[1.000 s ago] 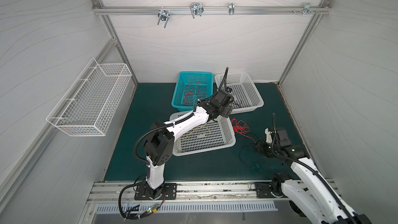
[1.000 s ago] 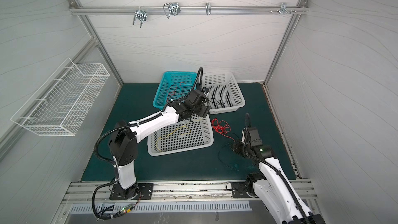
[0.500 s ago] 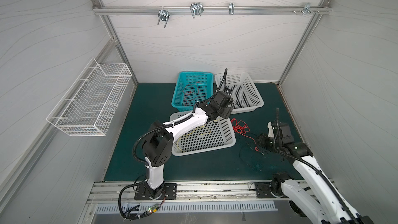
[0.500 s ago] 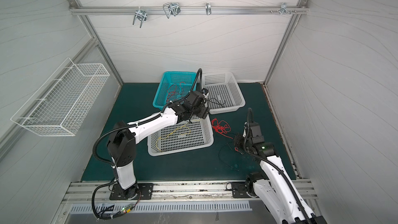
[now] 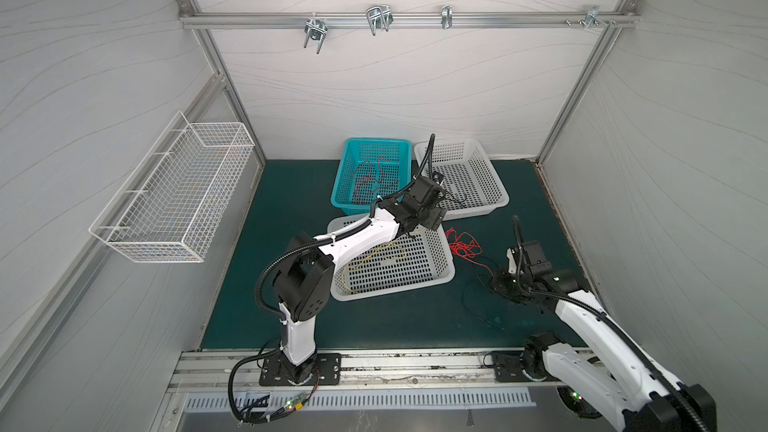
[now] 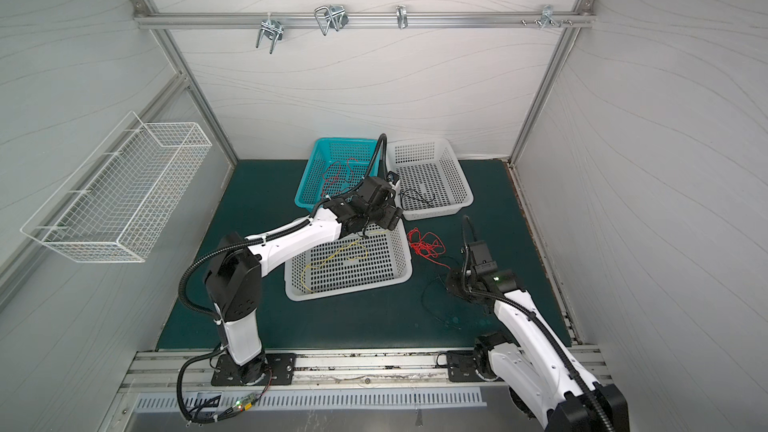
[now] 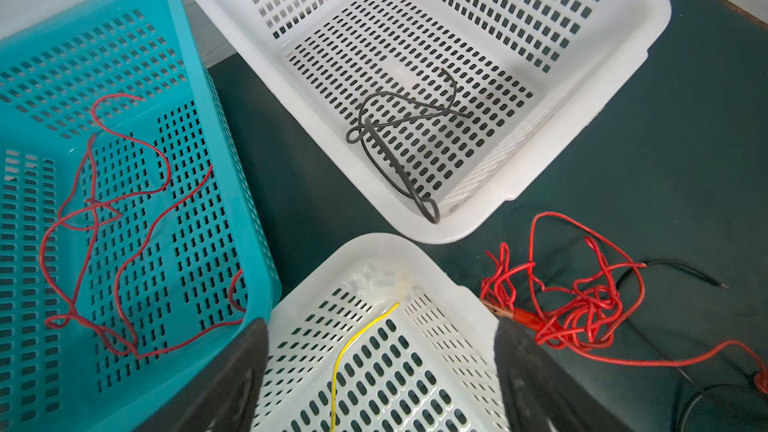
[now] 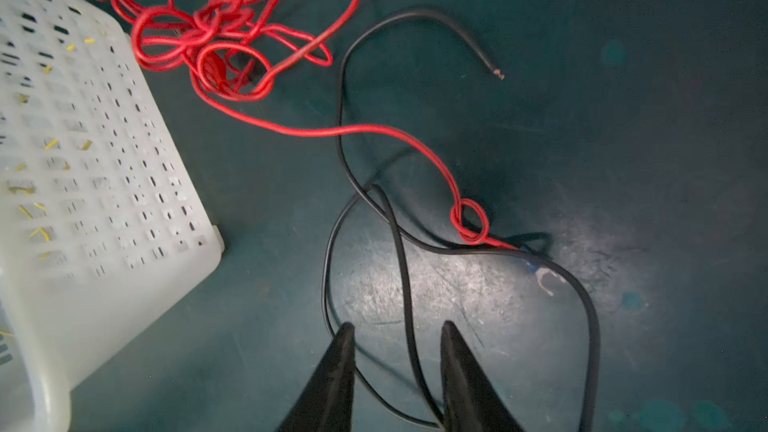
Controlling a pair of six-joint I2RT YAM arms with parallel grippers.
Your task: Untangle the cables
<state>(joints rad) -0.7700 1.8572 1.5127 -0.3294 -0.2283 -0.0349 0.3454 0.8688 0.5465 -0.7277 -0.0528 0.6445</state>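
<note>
A tangle of red cables (image 5: pixel 463 245) (image 7: pixel 582 305) (image 8: pixel 216 31) lies on the green mat right of the near white basket (image 5: pixel 395 290). One red strand runs to a small knot (image 8: pixel 469 222) across a black cable (image 8: pixel 399 243) looping on the mat. My right gripper (image 8: pixel 397 326) (image 5: pixel 500 284) is low over that black cable, open, with the cable passing between its fingers. My left gripper (image 7: pixel 380 326) (image 5: pixel 432 218) hangs wide open and empty above the near basket's far corner, over a yellow cable (image 7: pixel 345 351).
A teal basket (image 5: pixel 376 143) at the back holds a loose red cable (image 7: pixel 95 201). The far white basket (image 5: pixel 498 197) beside it holds a black cable (image 7: pixel 390 151). A wire rack (image 5: pixel 174 197) hangs on the left wall. Hooks line the rail above.
The right arm has shifted a little to the left over the black cable. The left arm has barely moved. Neither gripper's jaws have changed.
</note>
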